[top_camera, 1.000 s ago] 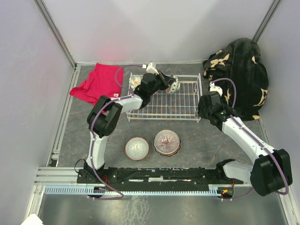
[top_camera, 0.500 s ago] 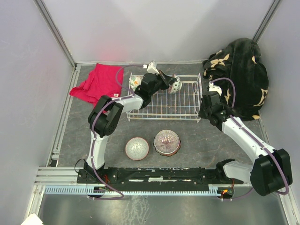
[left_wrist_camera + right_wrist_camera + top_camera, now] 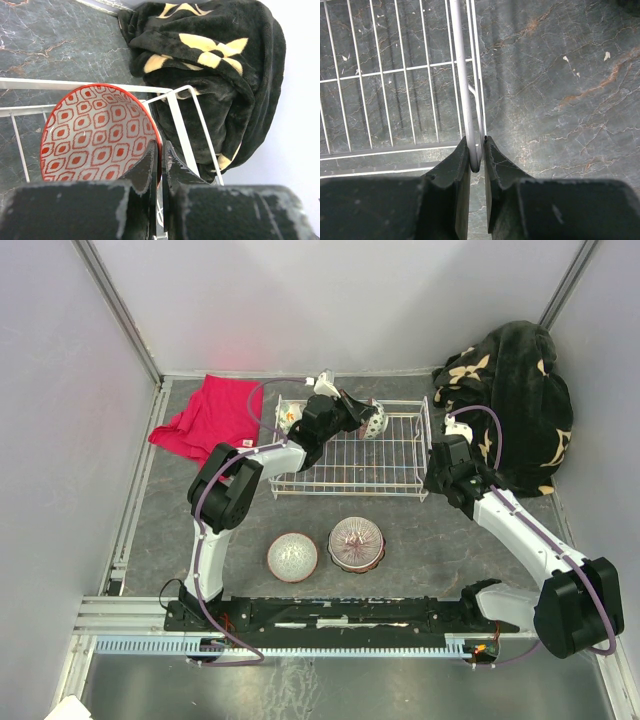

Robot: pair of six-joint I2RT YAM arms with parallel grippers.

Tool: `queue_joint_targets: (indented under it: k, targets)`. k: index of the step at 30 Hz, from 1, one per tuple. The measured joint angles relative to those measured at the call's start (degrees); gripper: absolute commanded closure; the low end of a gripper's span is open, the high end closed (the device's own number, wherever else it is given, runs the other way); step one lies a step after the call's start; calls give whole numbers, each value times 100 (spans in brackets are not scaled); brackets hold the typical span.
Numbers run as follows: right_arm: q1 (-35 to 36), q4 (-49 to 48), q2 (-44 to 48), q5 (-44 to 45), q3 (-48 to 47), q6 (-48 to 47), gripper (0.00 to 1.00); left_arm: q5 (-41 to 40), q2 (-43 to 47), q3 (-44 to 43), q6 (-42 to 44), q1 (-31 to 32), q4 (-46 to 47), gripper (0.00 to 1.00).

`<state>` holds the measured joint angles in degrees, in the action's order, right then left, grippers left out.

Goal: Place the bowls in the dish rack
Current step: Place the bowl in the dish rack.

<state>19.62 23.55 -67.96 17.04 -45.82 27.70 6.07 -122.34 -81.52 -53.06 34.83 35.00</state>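
The white wire dish rack [image 3: 350,455] stands at the back middle of the table. My left gripper [image 3: 362,417] is shut on the rim of a red-patterned bowl [image 3: 372,421] and holds it on edge inside the rack's back part; in the left wrist view the bowl [image 3: 95,135] sits against the rack's wire with my gripper [image 3: 160,155] pinching its rim. Another bowl [image 3: 289,414] stands in the rack's back left corner. My right gripper [image 3: 432,480] is shut on the rack's right rim wire [image 3: 462,90], gripper [image 3: 476,150]. Two bowls stand on the table: a white speckled one [image 3: 292,556] and a pink-brown one [image 3: 356,544].
A red cloth [image 3: 208,415] lies left of the rack. A black and cream blanket [image 3: 510,400] is heaped at the back right, close to the rack's right end; it fills the right of the left wrist view [image 3: 215,65]. Grey walls enclose the table.
My left gripper still holds the red-patterned bowl within the rack. The right arm has not moved.
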Motion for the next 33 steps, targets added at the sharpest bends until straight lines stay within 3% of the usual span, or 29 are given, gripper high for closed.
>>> queue_joint_targets:
  k: [33]
  targets:
    - [0,0,0,0,0,0,87,-70,278,409,72,-173,0,95]
